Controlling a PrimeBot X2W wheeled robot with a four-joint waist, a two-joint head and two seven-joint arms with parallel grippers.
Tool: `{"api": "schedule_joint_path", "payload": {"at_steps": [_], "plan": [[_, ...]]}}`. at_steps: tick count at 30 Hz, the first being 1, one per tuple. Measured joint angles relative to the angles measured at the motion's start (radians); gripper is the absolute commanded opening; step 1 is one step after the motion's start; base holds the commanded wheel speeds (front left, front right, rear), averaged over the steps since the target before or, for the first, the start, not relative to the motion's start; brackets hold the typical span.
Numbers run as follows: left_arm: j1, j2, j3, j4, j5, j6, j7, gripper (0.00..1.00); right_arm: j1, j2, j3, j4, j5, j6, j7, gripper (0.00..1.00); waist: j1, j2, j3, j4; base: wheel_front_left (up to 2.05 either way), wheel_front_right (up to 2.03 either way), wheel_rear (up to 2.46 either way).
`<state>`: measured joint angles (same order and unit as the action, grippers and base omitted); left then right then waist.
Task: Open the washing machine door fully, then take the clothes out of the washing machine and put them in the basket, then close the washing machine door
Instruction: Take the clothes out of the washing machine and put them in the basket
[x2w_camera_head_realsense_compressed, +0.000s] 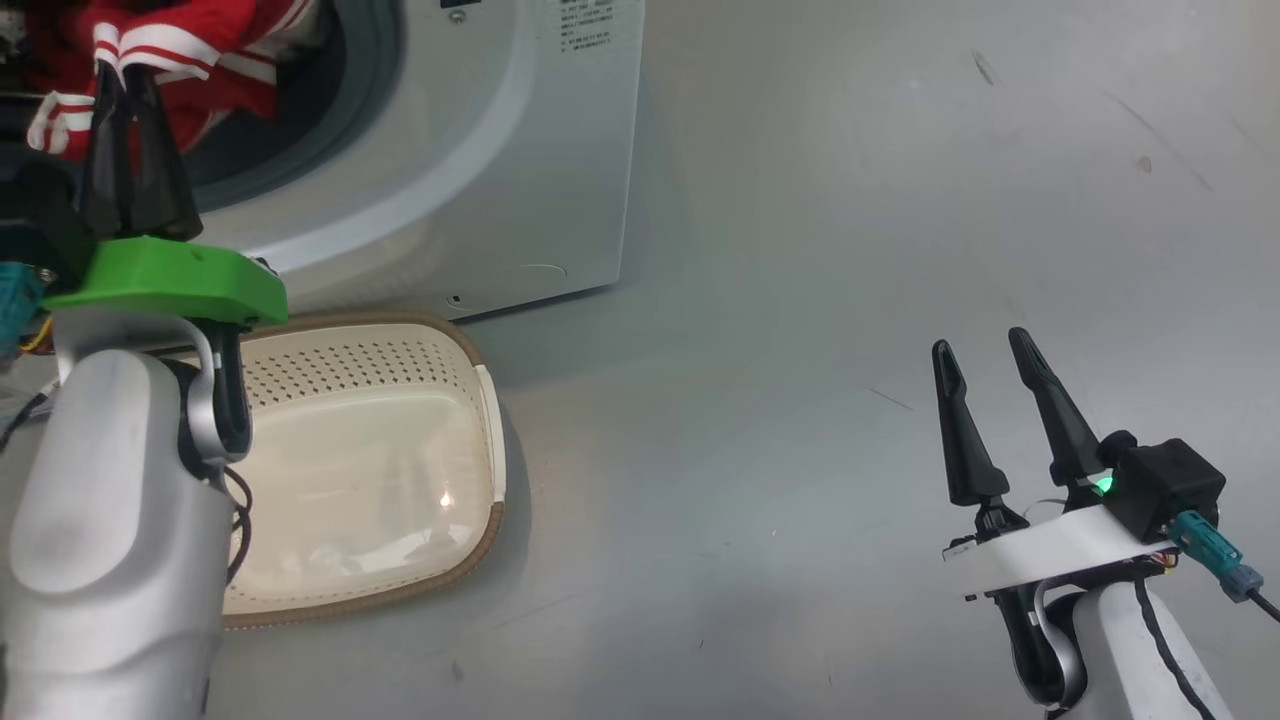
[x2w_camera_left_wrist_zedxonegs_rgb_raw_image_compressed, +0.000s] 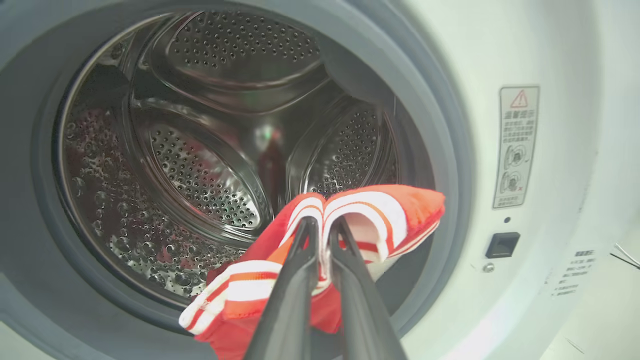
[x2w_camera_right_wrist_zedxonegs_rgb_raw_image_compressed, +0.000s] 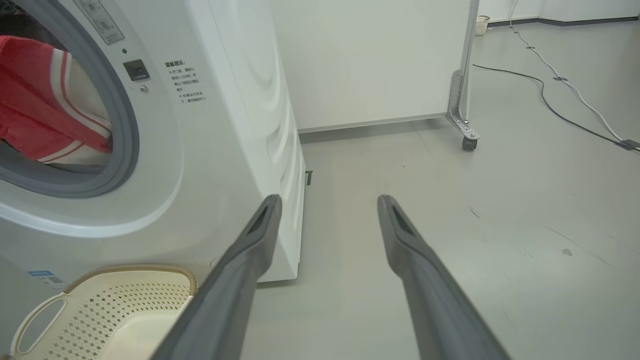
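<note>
step: taking the clothes (x2w_camera_left_wrist_zedxonegs_rgb_raw_image_compressed: 380, 210) out; the washing machine (x2w_camera_head_realsense_compressed: 520, 150) mouth is open, the basket (x2w_camera_head_realsense_compressed: 495, 450) is empty.
next: likely pull the fabric past the grey ring (x2w_camera_left_wrist_zedxonegs_rgb_raw_image_compressed: 450, 150), lower it over the basket at lower left of the head view, then release.
left gripper (x2w_camera_left_wrist_zedxonegs_rgb_raw_image_compressed: 325, 225): fingers pressed together, pinching a striped fold at the drum mouth.
right gripper (x2w_camera_head_realsense_compressed: 980, 345): spread wide, holds nothing, lower right.

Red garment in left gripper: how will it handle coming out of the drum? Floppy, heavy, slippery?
Likely floppy: the red garment folds and droops around the left gripper. Probably light, since a pinch at one striped edge lifts it. Trailing folds may drag on the grey door ring.
</note>
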<state>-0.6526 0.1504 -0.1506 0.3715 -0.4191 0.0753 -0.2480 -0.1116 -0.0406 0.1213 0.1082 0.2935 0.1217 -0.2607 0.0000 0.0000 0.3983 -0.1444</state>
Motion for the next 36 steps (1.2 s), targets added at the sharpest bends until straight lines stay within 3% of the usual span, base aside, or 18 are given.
{"api": "schedule_joint_path", "payload": {"at_steps": [27, 36], "plan": [[0.348, -0.067, -0.003, -0.304, 0.085, 0.027, -0.004, 0.00, 0.132, 0.000, -0.008, -0.012, -0.002, -0.020, 0.000, 1.00, -0.0001, 0.0000, -0.199, 0.134, 0.00, 0.00, 0.00], [0.451, -0.077, -0.022, -0.306, 0.089, 0.032, -0.004, 0.00, 0.134, 0.000, 0.001, -0.027, -0.005, -0.020, 0.000, 1.00, 0.0000, 0.0000, -0.205, 0.143, 0.00, 0.00, 0.00]]}}
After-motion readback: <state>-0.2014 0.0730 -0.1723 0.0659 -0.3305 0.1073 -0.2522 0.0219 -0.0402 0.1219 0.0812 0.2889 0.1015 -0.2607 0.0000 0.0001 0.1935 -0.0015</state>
